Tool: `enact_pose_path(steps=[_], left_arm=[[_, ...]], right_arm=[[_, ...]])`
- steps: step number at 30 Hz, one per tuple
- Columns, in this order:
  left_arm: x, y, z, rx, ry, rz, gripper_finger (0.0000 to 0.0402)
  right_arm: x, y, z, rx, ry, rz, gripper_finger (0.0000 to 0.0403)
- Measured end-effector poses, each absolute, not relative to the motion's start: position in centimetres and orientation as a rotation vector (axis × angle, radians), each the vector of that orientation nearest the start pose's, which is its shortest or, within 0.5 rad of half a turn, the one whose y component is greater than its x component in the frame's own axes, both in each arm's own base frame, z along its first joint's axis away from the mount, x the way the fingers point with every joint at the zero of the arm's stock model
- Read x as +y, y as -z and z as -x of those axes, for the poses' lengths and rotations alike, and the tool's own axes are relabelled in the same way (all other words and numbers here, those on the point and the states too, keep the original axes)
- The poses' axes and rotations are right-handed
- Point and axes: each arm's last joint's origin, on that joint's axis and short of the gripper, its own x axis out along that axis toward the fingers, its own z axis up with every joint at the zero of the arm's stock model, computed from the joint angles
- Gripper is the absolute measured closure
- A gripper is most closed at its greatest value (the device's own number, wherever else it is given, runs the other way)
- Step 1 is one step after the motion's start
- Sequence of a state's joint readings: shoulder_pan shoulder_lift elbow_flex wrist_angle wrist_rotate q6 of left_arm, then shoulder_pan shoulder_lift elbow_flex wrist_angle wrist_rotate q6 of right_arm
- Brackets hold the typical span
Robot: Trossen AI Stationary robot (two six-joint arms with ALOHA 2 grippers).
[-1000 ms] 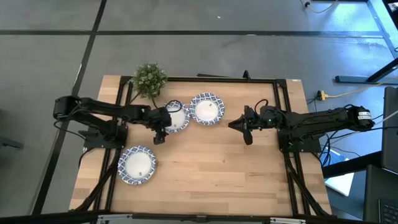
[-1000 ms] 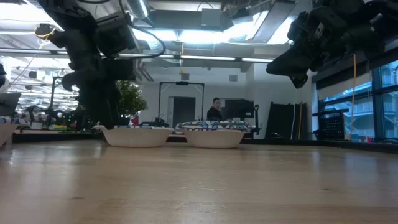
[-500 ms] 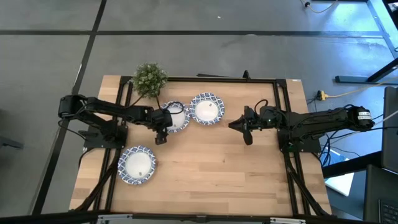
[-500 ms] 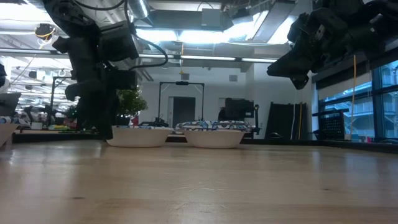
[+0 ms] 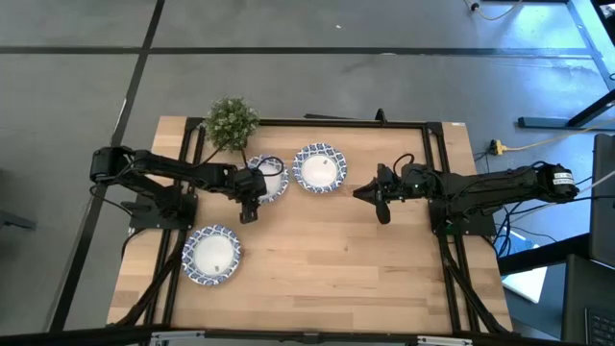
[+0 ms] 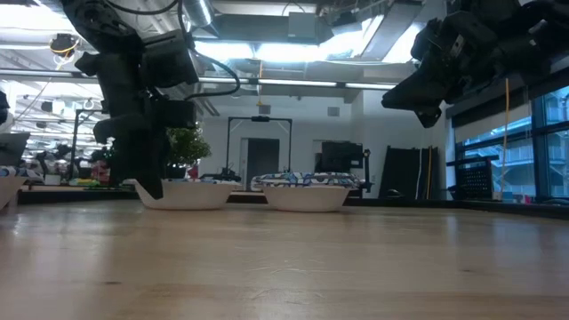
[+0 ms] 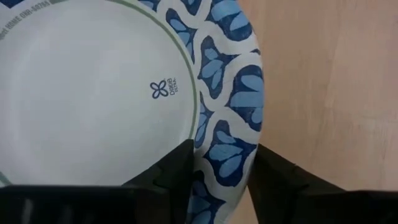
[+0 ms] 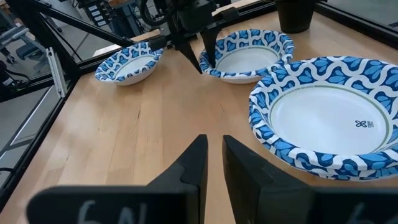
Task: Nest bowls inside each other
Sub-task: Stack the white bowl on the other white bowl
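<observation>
The wooden table (image 5: 327, 240) is bordered by a dark frame, and most of its surface on the side away from the potted plant (image 5: 232, 122) is bare wood, with wide open space between the two arms and toward the near edge. Three bowl positions show from above, though whether any of them is a stack of several cannot be told for sure. One bowl (image 5: 268, 179) sits just beside the plant, a second bowl (image 5: 320, 168) lies just beside the first on the side away from the plant, their rims close or touching, and a third bowl (image 5: 212, 255) rests well apart from the plant, near the left arm's base. There is one plant and two arms. The left gripper (image 5: 249, 192) is down at the rim of the bowl nearest the plant; the left wrist view shows one finger (image 7: 168, 174) on the white inside and the other on the outside, straddling the patterned rim (image 7: 233, 124) and closing in on it, though whether the pads already press the rim cannot be told. In the low view that bowl (image 6: 187, 193) appears slightly tipped at the gripper's side. The right gripper (image 5: 377, 199) hovers above bare wood, farther from the plant than the second bowl, its fingers (image 8: 193, 163) nearly together with only a narrow slit between them and holding nothing.
</observation>
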State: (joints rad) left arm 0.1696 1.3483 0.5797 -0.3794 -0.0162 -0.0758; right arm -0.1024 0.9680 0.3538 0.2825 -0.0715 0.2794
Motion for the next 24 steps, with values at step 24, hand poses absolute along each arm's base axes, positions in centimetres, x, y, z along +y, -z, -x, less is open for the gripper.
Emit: enact_pose_path(steps=[24], left_arm=[[3.76, -14.59, -21.61, 1.138, -0.209, 0.155, 0.0309]], right_arm=[[-1.80, -19.61, -19.52, 0.338, 0.079, -0.306, 0.0352]])
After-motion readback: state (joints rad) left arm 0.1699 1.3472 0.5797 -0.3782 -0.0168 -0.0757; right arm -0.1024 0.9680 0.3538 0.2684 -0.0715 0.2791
